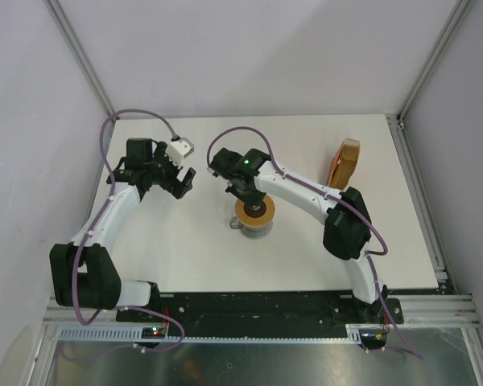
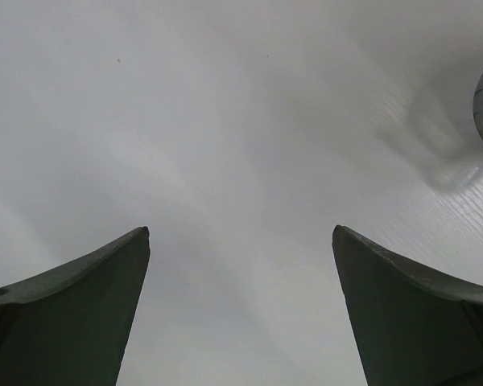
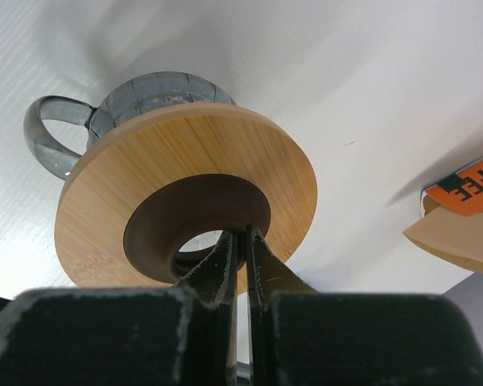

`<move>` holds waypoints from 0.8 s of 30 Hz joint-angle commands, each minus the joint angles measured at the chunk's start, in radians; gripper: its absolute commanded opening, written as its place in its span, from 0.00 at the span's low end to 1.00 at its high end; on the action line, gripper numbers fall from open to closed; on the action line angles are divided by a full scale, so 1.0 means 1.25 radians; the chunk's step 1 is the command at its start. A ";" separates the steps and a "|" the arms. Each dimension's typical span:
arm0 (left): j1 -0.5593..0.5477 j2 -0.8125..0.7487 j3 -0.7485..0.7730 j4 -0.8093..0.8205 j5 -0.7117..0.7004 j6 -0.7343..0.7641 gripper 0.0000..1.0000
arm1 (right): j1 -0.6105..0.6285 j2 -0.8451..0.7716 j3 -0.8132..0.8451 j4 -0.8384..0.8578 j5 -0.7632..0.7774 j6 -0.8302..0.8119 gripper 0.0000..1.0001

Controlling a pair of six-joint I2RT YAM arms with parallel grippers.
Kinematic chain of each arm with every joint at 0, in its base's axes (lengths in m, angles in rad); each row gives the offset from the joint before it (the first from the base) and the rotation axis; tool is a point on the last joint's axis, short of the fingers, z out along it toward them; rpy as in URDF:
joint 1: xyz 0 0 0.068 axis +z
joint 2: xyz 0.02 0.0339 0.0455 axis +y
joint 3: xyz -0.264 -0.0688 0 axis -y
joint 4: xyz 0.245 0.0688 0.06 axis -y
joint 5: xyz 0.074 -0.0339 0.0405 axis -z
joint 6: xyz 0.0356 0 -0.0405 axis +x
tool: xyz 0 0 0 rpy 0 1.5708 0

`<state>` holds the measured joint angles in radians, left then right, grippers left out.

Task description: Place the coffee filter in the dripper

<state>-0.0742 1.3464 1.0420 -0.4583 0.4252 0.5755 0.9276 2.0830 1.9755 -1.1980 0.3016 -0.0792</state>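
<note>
On the table (image 1: 193, 257), one dripper (image 3: 157, 95) beneath one wooden ring (image 3: 185, 153), right gripper (image 3: 240, 235) clenched, left gripper (image 2: 241, 229) released.

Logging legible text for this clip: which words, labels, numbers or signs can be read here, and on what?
"FFEE": part of a longer word cut off by the frame edge, on the orange wrapper around the stack of filters, right wrist view.
Nothing else is legible: no text on the wooden ring, and none in the top or left wrist views.

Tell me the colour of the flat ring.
The ring is light tan wood grain, dark brown around its hole. Clearest in right wrist view.
</note>
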 commanded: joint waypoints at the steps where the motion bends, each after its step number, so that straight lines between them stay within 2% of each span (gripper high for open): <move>1: 0.008 -0.023 0.015 0.004 0.023 -0.002 1.00 | 0.006 -0.040 0.004 0.007 -0.015 0.004 0.00; 15: 0.009 -0.024 0.016 0.003 0.030 0.001 1.00 | 0.012 -0.040 -0.025 0.006 0.001 0.014 0.01; 16: 0.010 -0.025 0.016 0.004 0.030 0.002 1.00 | 0.012 -0.039 -0.028 0.006 0.004 0.015 0.04; 20: 0.009 -0.024 0.015 0.004 0.032 0.001 1.00 | 0.012 -0.049 -0.028 0.010 0.016 0.022 0.26; 24: 0.009 -0.025 0.013 0.003 0.033 0.002 1.00 | 0.012 -0.071 -0.028 0.025 0.018 0.028 0.36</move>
<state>-0.0685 1.3464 1.0420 -0.4587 0.4480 0.5758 0.9371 2.0739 1.9415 -1.1904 0.3077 -0.0578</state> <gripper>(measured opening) 0.996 0.322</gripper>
